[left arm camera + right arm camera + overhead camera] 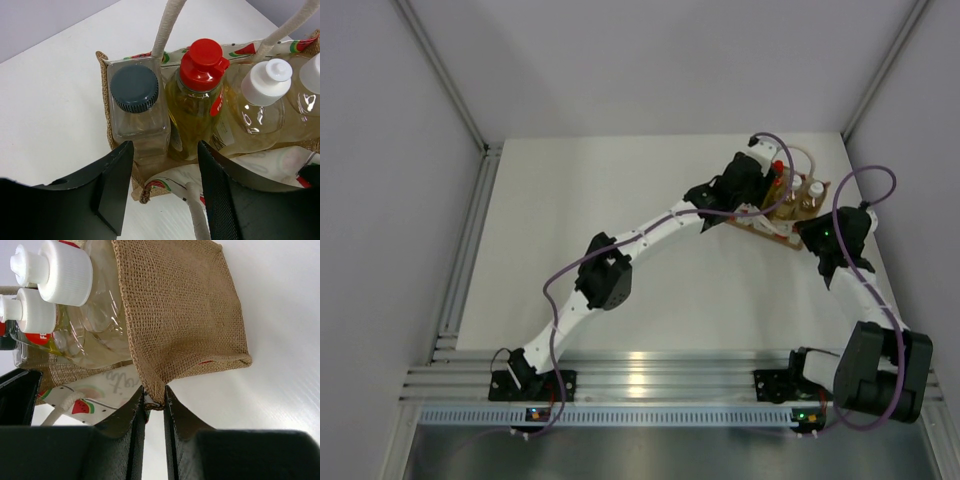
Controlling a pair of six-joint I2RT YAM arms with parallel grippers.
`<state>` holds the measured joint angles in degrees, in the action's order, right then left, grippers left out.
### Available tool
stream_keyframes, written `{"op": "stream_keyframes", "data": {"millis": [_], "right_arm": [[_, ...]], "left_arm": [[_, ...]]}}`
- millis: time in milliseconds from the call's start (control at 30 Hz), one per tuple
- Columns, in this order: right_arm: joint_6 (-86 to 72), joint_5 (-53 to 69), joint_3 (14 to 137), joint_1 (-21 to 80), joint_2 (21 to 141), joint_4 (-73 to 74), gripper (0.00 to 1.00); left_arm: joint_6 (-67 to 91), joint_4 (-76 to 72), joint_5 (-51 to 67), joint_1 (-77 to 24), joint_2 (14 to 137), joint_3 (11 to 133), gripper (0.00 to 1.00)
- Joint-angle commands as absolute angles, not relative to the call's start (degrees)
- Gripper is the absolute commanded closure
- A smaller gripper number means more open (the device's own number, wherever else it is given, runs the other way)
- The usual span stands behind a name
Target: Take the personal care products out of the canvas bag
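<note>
The canvas bag [106, 102] stands on the white table at the far right [794, 214], its white handles [168, 24] looped up. Inside it in a row are the personal care products: a clear bottle with a dark grey cap [134, 89], a yellow bottle with a red cap [202, 64] and two amber-filled bottles with white caps [266, 81]. My left gripper [165, 150] is open, its jaws straddling the bag's near corner below the grey-capped bottle without touching anything. My right gripper [154, 394] is shut on the burlap corner of the bag [185, 315].
The bag stands near the table's back right corner, close to the right wall [920, 120]. Both arms meet over it from the left and from the near right. An aluminium rail [650, 385] runs along the near edge.
</note>
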<state>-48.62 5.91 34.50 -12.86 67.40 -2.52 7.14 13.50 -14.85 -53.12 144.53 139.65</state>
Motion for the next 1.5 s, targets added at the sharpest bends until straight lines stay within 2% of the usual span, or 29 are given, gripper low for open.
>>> {"op": "stream_keyframes", "data": {"millis": [0,233,300,367,500,667,967,1167,1467], "right_arm": [[-48.0,9.9,33.4,-11.3,66.7,-1.4,1.00],[-46.3,12.4,34.6,-11.3,64.9,-0.2,1.00],[-45.7,13.4,35.5,-11.3,64.6,-0.1,1.00],[-45.0,14.0,35.9,-11.3,64.4,1.3,1.00],[-43.3,14.8,36.5,-11.3,64.2,2.4,1.00],[-41.4,16.2,37.5,-11.3,63.6,3.6,1.00],[-39.7,17.1,38.5,-11.3,60.4,5.8,1.00],[-39.4,17.8,39.1,-11.3,58.9,6.3,1.00],[-38.9,19.6,40.0,-11.3,57.7,7.1,1.00]], "left_arm": [[6.5,10.4,-14.7,-51.7,145.3,140.9,0.41],[6.1,10.4,-15.2,-50.4,146.3,141.5,0.40],[5.9,10.4,-14.9,-50.0,146.8,141.4,0.32],[5.8,10.5,-14.4,-49.8,147.3,141.5,0.30],[5.0,9.2,-12.4,-49.4,148.1,141.8,0.17],[3.6,8.1,-10.2,-48.7,148.8,142.3,0.18],[3.4,6.9,-6.6,-46.9,150.6,142.6,0.32],[1.1,7.0,-5.2,-46.9,151.8,141.9,0.31],[-1.7,7.7,-4.7,-47.0,152.6,139.9,0.24]]}}
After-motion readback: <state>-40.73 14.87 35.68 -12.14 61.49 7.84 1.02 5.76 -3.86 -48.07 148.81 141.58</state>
